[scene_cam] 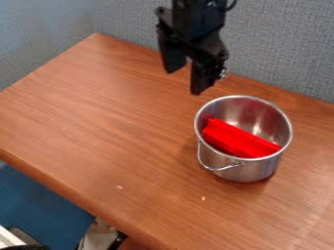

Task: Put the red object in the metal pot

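The red object (240,139) lies tilted inside the metal pot (248,166), one end resting against the pot's wall. The shiny pot stands on the right part of the wooden table, its thin wire handle loop (222,171) facing the front. My gripper (189,70) hangs above the table up and to the left of the pot, clear of its rim. Its black fingers (205,76) stand apart and hold nothing.
The brown wooden table (104,117) ends in a front-left edge running diagonally, with blue floor below it. A grey-blue wall rises behind the table's far edge.
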You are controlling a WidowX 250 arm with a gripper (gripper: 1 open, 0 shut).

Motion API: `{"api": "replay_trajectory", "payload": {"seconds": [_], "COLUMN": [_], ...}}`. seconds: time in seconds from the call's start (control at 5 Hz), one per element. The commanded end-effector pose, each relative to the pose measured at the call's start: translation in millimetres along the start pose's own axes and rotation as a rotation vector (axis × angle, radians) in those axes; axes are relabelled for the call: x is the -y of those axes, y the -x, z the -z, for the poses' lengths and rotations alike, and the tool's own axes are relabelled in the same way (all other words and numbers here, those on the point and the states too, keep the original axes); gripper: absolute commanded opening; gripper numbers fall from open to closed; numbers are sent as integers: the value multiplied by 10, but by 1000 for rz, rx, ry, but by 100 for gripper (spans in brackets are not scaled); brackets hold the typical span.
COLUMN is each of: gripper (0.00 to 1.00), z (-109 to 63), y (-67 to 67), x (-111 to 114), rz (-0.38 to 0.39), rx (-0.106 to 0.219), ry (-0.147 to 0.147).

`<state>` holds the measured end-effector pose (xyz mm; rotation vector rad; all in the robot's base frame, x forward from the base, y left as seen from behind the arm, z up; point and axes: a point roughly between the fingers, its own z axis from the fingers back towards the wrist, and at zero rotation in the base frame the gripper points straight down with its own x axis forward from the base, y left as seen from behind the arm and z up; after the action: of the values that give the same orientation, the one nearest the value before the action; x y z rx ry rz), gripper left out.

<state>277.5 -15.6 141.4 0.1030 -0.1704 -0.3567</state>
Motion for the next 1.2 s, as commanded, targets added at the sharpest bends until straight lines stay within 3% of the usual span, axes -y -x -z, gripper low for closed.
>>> {"api": "replay_trajectory", "payload": {"seconds": [0.0,0.4,0.6,0.8,1.0], "gripper": [100,100,100,100,100], "z": [-158,-257,-400,-417,-328], "y": [228,80,327,499,462], "x": [12,-175,-242,-240,-16], "rz": [-54,-64,-80,-62,-62], "rx": [36,32,-11,-28,-35], "ry": [-66,46,73,79,118]}}
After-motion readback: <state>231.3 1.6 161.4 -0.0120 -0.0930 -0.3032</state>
